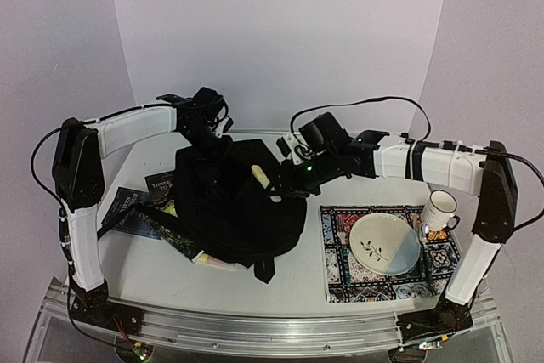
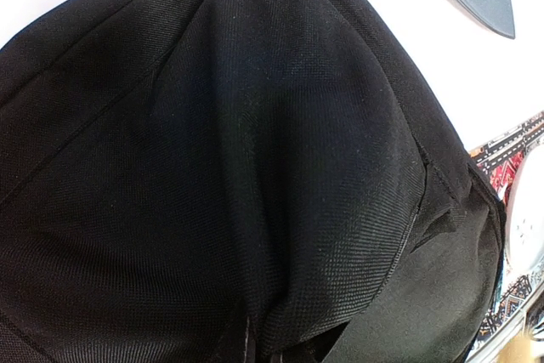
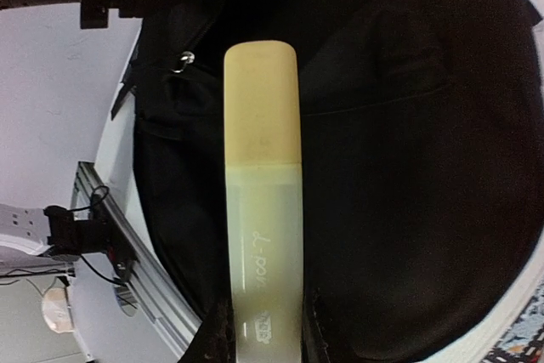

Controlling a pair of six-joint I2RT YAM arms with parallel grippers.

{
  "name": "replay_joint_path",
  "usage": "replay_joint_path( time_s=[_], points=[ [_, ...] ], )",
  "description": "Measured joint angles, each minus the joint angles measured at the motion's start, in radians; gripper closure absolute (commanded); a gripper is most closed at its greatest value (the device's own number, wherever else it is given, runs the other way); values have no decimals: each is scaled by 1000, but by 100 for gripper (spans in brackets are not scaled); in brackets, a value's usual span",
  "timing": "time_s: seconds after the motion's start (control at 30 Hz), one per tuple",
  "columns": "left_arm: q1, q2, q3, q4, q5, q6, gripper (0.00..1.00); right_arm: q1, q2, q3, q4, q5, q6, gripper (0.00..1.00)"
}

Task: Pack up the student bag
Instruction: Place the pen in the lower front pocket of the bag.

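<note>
At the centre of the overhead view, the student bag (image 1: 234, 206) slumps on the white surface (image 1: 153, 269), its left edge lying over some books (image 1: 136, 208). The left gripper (image 1: 204, 129) sits at the bag's upper edge. Its jaws are together and, judging by the way the fabric peaks up to them, they pinch the top of the bag, though its wrist view shows mostly black cloth. The right gripper (image 1: 275, 178) comes in from the right of the frame, jaws clamped on the lower barrel of a yellow-capped highlighter (image 1: 260, 174), cap end pointing toward the bag.

The risks from here are mostly about the opening. No clear mouth shows in any view, so the highlighter may be let go onto closed fabric, slide off and roll across the surface. If the left pinch slips, the peak collapses and whatever gap exists shuts. A hard push with the pen could also shove the soft bag leftward over the books. At lower right, the plate (image 1: 384, 242) and mug (image 1: 439, 208) sit close beneath the right arm, which could clip them on a wide swing.
</note>
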Motion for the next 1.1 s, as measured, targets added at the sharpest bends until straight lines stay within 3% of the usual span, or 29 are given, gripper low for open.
replay_joint_path(
  time_s=[0.4, 0.7, 0.77, 1.0, 1.1],
  points=[
    [-13, -9, -32, 13, 25, 0, 100, 34, 206, 73, 162, -3, 259, 100],
    [-23, -30, -46, 13, 74, 0, 100, 34, 333, 213, 236, 98, 373, 98],
    [-25, -30, -47, 13, 82, 0, 100, 34, 360, 250, 246, 149, 395, 93],
    [-25, -30, -47, 13, 84, 1, 100, 37, 456, 341, 273, 275, 423, 48],
    [-24, -30, -46, 13, 76, 2, 100, 36, 482, 373, 270, 281, 409, 44]
  ],
)
